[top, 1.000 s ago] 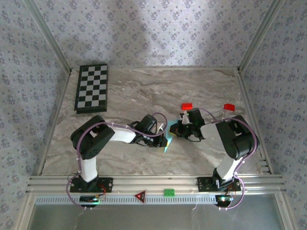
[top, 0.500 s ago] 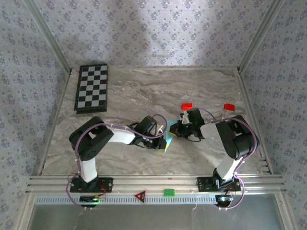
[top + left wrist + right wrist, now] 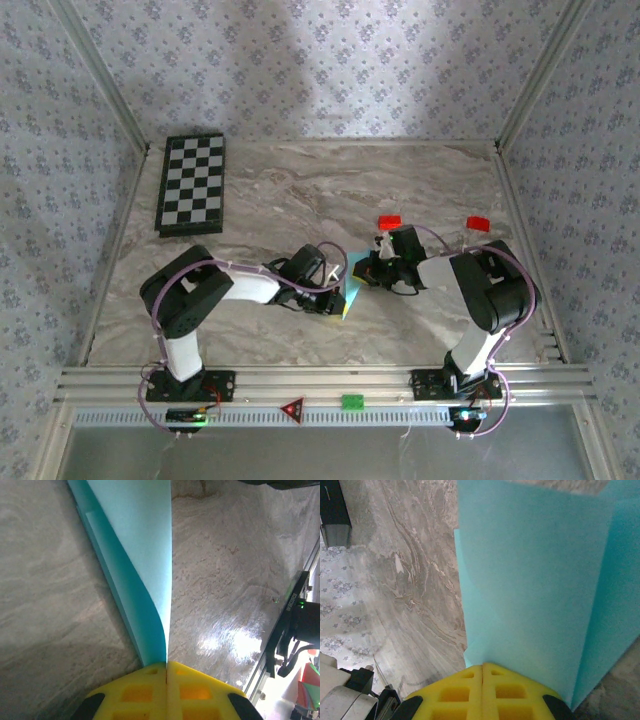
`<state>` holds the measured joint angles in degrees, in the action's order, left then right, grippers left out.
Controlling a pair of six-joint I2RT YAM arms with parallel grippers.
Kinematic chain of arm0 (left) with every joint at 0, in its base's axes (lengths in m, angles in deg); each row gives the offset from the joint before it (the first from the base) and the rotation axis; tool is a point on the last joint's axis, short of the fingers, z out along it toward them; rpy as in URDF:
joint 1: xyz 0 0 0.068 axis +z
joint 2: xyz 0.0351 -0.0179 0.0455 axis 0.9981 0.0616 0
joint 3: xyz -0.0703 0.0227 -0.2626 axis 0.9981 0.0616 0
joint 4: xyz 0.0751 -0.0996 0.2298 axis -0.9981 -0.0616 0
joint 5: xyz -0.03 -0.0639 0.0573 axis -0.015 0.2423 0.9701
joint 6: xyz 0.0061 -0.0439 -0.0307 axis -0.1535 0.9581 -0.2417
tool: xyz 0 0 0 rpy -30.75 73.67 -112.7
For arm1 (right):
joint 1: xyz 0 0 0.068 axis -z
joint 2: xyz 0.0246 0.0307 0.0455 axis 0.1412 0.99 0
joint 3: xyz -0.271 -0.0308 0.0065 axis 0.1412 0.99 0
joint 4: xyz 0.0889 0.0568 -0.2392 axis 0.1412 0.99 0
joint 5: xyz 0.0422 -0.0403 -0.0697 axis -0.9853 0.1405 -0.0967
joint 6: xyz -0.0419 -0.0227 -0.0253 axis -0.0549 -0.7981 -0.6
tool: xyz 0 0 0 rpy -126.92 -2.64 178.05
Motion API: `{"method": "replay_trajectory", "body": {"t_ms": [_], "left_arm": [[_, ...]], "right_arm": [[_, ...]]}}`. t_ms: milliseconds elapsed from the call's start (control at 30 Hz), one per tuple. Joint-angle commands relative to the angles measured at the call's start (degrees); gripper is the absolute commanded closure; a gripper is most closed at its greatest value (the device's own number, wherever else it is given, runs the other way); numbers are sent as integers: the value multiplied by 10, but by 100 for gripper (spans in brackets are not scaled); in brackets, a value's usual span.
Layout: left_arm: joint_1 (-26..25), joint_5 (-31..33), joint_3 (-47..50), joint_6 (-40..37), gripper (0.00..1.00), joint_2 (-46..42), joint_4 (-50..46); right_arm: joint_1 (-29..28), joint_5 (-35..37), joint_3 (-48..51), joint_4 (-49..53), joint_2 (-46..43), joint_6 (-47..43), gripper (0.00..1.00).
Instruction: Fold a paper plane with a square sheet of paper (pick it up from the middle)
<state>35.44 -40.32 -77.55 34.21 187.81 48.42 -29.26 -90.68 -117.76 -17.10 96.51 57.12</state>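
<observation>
Two robot arms meet near the middle of a marble counter (image 3: pixel 250 200), one from each side, and one chessboard (image 3: pixel 192 183) lies well apart at the far left. One light cyan paper plane (image 3: pixel 346 302) is held between them close to the counter, its long axis running roughly near to far. The left claw (image 3: pixel 340 297) is clamped on its nearer end and the right claw (image 3: pixel 366 272) on its farther part, yellow pads pressed together over the paper in both wrist views, so neither arm is nearer. Two small red blocks (image 3: pixel 389 221) lie beyond the right claw, apart from the paper.
</observation>
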Motion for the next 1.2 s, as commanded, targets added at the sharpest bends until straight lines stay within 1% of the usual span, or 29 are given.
{"method": "replay_trajectory", "body": {"t_ms": [0,167,233,333,433,500,633,900,1167], "left_arm": [[-15,-27,21,-13,90,-20,-79],[-15,0,40,-4,83,-69,-85],[-15,12,48,1,82,-97,-85],[-14,43,52,10,85,-147,-88],[-12,68,40,25,92,-172,-76],[-12,63,19,33,95,-160,-59],[-14,48,-34,34,99,-100,-48],[-18,22,-112,35,100,6,-21],[-18,18,-150,18,100,54,-52]], "right_arm": [[2,87,17,89,34,-21,98],[2,84,15,89,35,-20,98],[2,84,14,88,34,-19,98],[2,82,15,88,33,-17,98],[2,81,14,88,32,-16,98],[2,81,14,87,32,-14,98],[1,80,14,86,33,-12,98],[1,79,13,87,32,-10,98],[1,79,14,91,31,-12,98]]}}
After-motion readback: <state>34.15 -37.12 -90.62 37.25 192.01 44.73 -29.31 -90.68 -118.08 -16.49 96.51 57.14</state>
